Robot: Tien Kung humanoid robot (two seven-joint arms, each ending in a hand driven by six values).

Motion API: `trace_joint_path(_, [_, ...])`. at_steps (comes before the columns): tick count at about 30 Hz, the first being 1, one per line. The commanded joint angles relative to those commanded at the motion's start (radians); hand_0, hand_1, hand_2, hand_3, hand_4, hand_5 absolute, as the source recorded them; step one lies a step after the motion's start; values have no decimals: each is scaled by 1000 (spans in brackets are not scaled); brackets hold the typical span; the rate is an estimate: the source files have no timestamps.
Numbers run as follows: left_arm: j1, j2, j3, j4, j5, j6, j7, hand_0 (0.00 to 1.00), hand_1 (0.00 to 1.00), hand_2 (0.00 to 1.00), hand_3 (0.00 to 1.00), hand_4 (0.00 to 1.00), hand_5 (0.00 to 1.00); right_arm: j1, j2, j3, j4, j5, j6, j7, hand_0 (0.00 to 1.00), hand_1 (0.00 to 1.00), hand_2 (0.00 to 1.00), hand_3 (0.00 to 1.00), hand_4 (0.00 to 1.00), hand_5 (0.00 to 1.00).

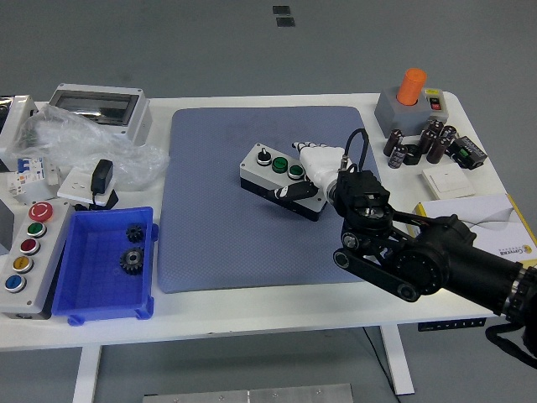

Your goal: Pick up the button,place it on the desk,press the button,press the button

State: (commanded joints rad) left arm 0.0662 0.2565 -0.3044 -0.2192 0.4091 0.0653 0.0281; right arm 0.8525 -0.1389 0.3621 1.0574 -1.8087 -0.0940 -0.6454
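Observation:
The button box (273, 171) is a small grey box with a black base, a black knob and two green buttons on top. It is over the middle of the blue-grey mat (218, 243), slightly tilted; I cannot tell whether it touches the mat. My right hand (309, 172) reaches in from the lower right and grips the box's right end, with white fingers (312, 154) over the top and a thumb (289, 192) against the front side. The left arm is out of view.
A blue bin (92, 290) holding two black gears stands at front left, next to a grey panel of coloured buttons (28, 245). Plastic bags, a grey enclosure (96, 109) and a black adapter (101, 176) lie back left. An orange knob box (411, 102), capacitors (419, 144) and papers (470, 214) are at right.

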Motion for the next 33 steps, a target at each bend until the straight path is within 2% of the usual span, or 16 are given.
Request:
trace_joint_path(1, [0, 0, 0, 0, 0, 0, 0, 598, 652, 605, 630, 760, 330, 2, 1, -4, -3, 3, -1, 0, 680, 822, 877, 998, 998, 701])
trace_joint_path(2, [0, 0, 0, 0, 0, 0, 0, 598, 653, 605, 630, 761, 333, 3, 2, -6, -6, 4, -2, 0, 407, 688, 760, 998, 998, 621])
trace_joint_path(7, [-1, 1, 2, 0, -1, 0, 0, 598, 653, 605, 630, 761, 333, 15, 12, -31, -27, 11, -22, 0, 407, 688, 760, 998, 998, 621])
trace_joint_path(8, [-1, 1, 2, 0, 0, 0, 0, 598, 653, 605, 630, 759, 333, 17, 13, -37, -30, 13, -26, 0, 261, 589, 677, 998, 998, 498])
trace_joint_path(14, [-3, 2, 3, 1, 0, -1, 1, 598, 653, 605, 630, 759, 333, 24, 19, -66, -42, 14, -43, 0, 261, 589, 677, 998, 998, 498])
trace_joint_path(15, [-3, 2, 4, 1, 0, -1, 0, 598, 652, 605, 630, 759, 334, 24, 20, -70, -43, 14, -46, 0, 234, 545, 641, 947, 998, 477])
trace_joint_path(20, [-6, 5, 5, 1, 0, 0, 0, 598, 652, 605, 630, 759, 334, 27, 23, -89, -49, 11, -59, 0, 234, 545, 641, 947, 998, 477])
trace_joint_path(21, [-6, 6, 5, 1, 0, 0, -1, 597, 653, 605, 630, 758, 334, 28, 23, -90, -49, 10, -61, 0, 164, 430, 501, 675, 816, 261])
trace_joint_path(26, [-5, 6, 2, 0, 3, 0, -1, 597, 653, 605, 630, 758, 334, 30, 22, -102, -42, 4, -70, 0, 164, 430, 501, 675, 816, 261])
trace_joint_path(27, [-5, 6, 1, 0, 4, 0, -1, 597, 653, 605, 629, 756, 334, 31, 21, -104, -41, 3, -71, 0, 172, 403, 408, 425, 696, 197])
trace_joint_path(31, [-5, 6, -3, 0, 8, 1, -2, 597, 653, 605, 629, 756, 334, 32, 21, -113, -35, 0, -77, 0, 172, 403, 408, 425, 696, 197])
trace_joint_path(32, [-5, 6, -4, 0, 8, 1, -2, 597, 652, 605, 629, 754, 332, 32, 21, -114, -34, -1, -80, 0, 187, 401, 370, 330, 669, 131])
trace_joint_path(33, [-5, 6, -5, -1, 9, 1, -2, 597, 652, 605, 629, 754, 332, 32, 21, -115, -33, -1, -81, 0, 187, 401, 370, 330, 669, 131])
